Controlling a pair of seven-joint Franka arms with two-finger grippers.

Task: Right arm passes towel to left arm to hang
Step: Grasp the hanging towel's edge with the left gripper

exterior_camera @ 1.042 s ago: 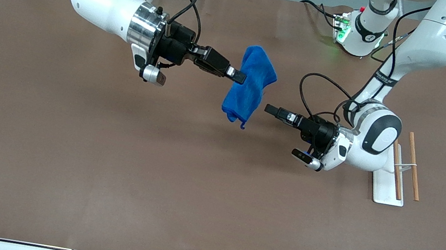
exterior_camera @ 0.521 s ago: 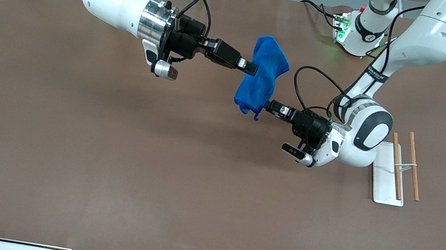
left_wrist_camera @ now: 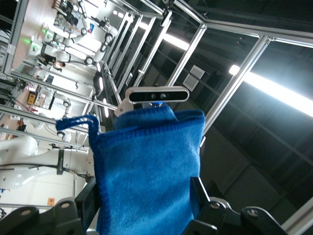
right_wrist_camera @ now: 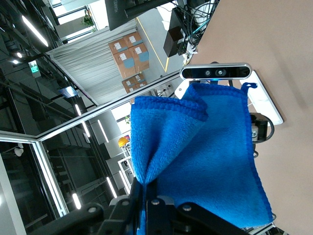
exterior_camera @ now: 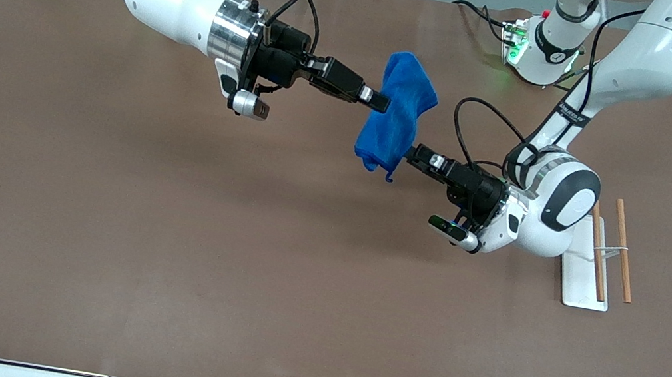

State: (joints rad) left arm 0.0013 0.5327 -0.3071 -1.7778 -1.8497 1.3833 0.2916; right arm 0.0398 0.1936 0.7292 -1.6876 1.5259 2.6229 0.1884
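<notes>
The blue microfibre towel [exterior_camera: 398,117] hangs in the air over the middle of the brown table [exterior_camera: 161,269], in the half nearer the robots' bases, clear of the tabletop. The right gripper [exterior_camera: 380,102] reaches in from the right arm's end and is clamped tight on a bunched fold of the cloth near its upper part; in the right wrist view the towel [right_wrist_camera: 205,156] spreads out from that pinch point between the closed fingers [right_wrist_camera: 146,205], its stitched edge folded over on itself.

The left gripper [exterior_camera: 414,154] comes from the left arm's end and meets the lower part of the hanging towel. In the left wrist view the cloth [left_wrist_camera: 146,176] fills the gap between the two black fingers [left_wrist_camera: 198,196], which stand apart on either side of it, so the claw is wide and straddling the towel, not yet pinching it. The small loop tag [left_wrist_camera: 78,122] sticks out from one corner of the towel; in the front view the same loop [exterior_camera: 388,175] dangles at the lowest corner.

A white stand [exterior_camera: 585,268] with two wooden rods [exterior_camera: 624,250] sits on the table toward the left arm's end, just beside the left arm's wrist
</notes>
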